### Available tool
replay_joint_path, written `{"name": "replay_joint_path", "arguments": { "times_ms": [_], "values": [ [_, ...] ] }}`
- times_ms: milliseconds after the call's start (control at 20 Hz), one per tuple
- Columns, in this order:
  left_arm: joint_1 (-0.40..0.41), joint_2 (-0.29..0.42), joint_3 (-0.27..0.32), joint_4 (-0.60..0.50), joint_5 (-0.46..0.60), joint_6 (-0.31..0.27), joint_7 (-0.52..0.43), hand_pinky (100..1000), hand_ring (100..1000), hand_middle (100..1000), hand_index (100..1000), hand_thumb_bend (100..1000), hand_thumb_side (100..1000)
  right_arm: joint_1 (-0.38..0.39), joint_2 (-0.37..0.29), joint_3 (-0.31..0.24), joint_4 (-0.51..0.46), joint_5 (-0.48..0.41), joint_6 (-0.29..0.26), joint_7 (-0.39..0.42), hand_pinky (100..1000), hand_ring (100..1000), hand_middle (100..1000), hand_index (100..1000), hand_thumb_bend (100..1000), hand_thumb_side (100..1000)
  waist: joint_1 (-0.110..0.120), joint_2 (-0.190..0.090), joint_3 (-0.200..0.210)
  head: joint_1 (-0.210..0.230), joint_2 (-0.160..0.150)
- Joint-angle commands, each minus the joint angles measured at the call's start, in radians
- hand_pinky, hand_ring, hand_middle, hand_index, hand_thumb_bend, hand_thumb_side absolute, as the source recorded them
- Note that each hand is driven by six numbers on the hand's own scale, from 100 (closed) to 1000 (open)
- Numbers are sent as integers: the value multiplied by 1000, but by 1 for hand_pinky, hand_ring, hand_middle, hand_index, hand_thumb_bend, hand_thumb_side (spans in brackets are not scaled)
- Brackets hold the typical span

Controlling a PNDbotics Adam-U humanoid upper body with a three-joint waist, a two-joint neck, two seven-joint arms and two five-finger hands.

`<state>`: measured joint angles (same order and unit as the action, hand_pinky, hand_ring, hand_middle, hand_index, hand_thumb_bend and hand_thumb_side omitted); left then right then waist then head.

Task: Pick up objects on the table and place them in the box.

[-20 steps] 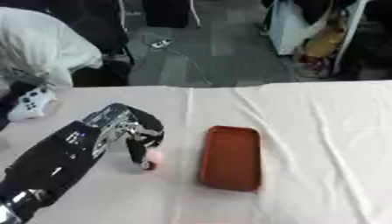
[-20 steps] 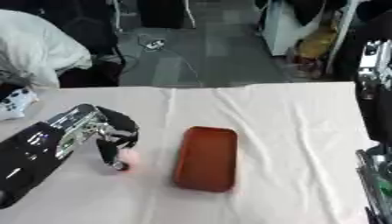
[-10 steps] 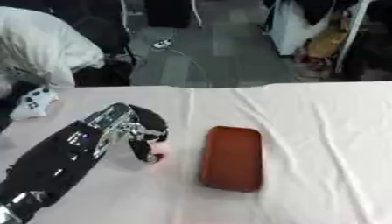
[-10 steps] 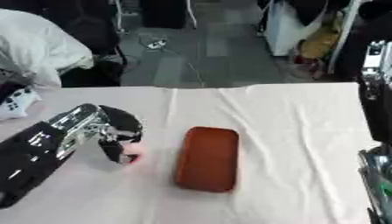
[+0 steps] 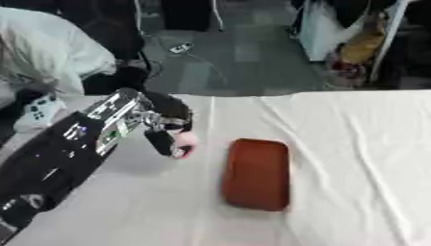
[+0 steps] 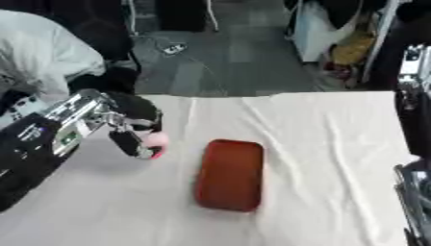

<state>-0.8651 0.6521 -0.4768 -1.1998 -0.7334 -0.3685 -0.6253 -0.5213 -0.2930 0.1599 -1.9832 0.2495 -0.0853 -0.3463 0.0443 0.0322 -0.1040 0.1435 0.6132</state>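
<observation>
box [image 5: 257, 174] on table [image 5: 353, 144], robot hand [image 5: 164, 132] left

A wrinkled white cloth [image 5: 353, 144] covers the table, under a smooth matt red-brown box [image 5: 258, 174].

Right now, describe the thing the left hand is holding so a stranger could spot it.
On the white table, look left of the red box. The left hand curls round a small pink ball, the only pink, round thing there.

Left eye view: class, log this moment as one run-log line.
left hand: shut on pink object, beside box | box: red, holds nothing visible | right hand: not seen | step: placing not yet done
</observation>
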Motion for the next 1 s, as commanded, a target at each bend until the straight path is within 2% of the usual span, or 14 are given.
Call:
{"name": "replay_joint_path", "arguments": {
  "times_ms": [50, 350, 1000],
  "values": [
    [-39, 18, 26, 5, 42, 12, 33, 100, 100, 147, 382, 100, 549, -14, -1, -2, -17, -2, -3, 3, 100, 316, 444, 838, 100, 628, 0, -15, -3, 12, -2],
    [-59, -21, 26, 54, 70, 11, 72, 100, 100, 143, 384, 100, 553, -19, 7, 0, -17, -2, -4, 5, 100, 316, 443, 839, 100, 628, 0, -12, -12, 11, -4],
    [-96, -124, -1, 120, 81, -46, 45, 100, 100, 145, 396, 100, 552, -43, 44, 3, -17, -6, -13, 6, 100, 316, 442, 838, 100, 627, 0, -2, -52, 54, -29]
  ]
}}
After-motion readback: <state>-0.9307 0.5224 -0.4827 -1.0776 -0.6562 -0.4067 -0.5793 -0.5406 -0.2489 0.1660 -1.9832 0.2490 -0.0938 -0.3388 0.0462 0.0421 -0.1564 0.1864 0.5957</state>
